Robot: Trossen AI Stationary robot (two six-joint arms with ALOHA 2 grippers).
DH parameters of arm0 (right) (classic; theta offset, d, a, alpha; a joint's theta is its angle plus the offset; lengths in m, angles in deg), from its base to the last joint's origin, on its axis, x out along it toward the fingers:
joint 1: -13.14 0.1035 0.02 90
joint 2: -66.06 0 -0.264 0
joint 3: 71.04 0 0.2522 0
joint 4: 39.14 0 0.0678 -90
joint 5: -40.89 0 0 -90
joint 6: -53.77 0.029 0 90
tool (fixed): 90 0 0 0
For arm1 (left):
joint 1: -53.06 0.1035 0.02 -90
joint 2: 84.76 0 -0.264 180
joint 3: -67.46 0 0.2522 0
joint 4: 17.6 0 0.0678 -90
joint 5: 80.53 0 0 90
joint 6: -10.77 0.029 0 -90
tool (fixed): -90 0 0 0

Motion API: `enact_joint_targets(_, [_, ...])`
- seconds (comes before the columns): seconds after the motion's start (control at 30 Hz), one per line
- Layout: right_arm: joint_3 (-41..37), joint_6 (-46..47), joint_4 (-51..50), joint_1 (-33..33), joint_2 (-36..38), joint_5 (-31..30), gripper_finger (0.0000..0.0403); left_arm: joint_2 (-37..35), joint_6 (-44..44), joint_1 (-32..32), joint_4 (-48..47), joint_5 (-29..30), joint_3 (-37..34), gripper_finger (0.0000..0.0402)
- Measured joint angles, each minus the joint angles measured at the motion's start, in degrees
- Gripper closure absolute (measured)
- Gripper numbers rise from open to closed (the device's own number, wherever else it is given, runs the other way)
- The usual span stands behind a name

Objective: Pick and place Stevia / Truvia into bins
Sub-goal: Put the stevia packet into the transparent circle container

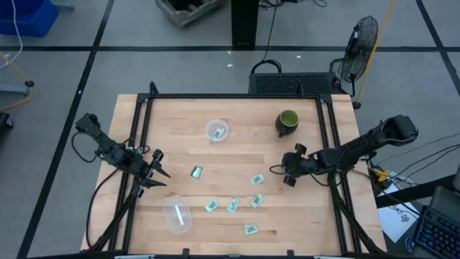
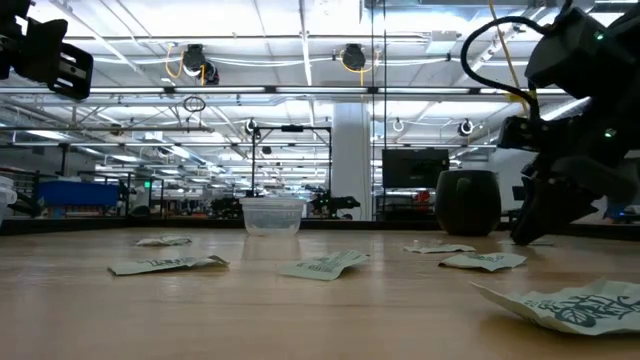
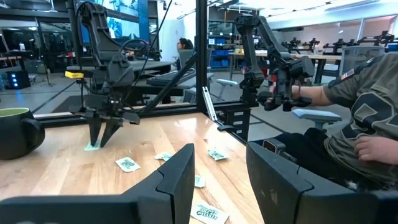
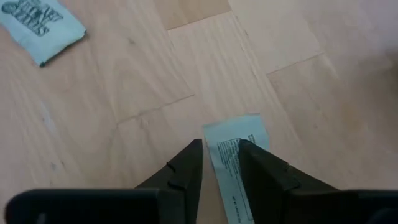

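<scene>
Several green-and-white Stevia sachets (image 1: pixel 233 205) lie flat on the wooden table. One more sachet (image 4: pixel 231 142) lies under my right gripper (image 4: pixel 221 160), whose fingers point down at it with a narrow gap. In the high view my right gripper (image 1: pixel 287 177) hides that sachet. The round clear cup (image 1: pixel 216 131) stands toward the far side, and the oval tub (image 1: pixel 177 214) sits near the front left. My left gripper (image 1: pixel 159 173) hovers open at the table's left, touching nothing. My right gripper stands over one end of the sachet (image 4: pixel 227 149) from above, pointing down, one finger (image 4: pixel 258 167) covering the sachet's edge. The sachet lies flat on the table. I cannot tell whether the fingertips touch it.
A dark green mug (image 1: pixel 287 122) stands at the far right, just beyond my right gripper. A black frame (image 1: pixel 237 96) borders the table. A seated person (image 3: pixel 364 118) shows beyond the table's edge in the left wrist view. Bare wood lies between the cup and the sachets.
</scene>
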Motion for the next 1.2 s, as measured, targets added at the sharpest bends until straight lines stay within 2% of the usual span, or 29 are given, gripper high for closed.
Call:
enact_joint_targets(0.13, [0.0,1.6,0.0,-1.9,0.0,2.9,0.0332,0.0,0.0,0.0,0.0,0.0,0.0,0.0252])
enact_joint_targets(0.43, [-0.1,1.0,1.9,-1.9,-0.1,2.9,0.0397,0.0,0.0,0.0,0.0,0.0,0.0,0.0252])
enact_joint_targets(0.67, [-0.3,-2.2,8.3,-1.9,-0.3,4.1,0.0398,0.0,0.0,0.0,0.0,0.0,0.0,0.0252])
enact_joint_targets(1.2, [-0.3,-10.1,32.9,2.7,-0.2,3.7,0.0402,0.0,0.0,0.0,0.0,0.0,0.0,0.0252])
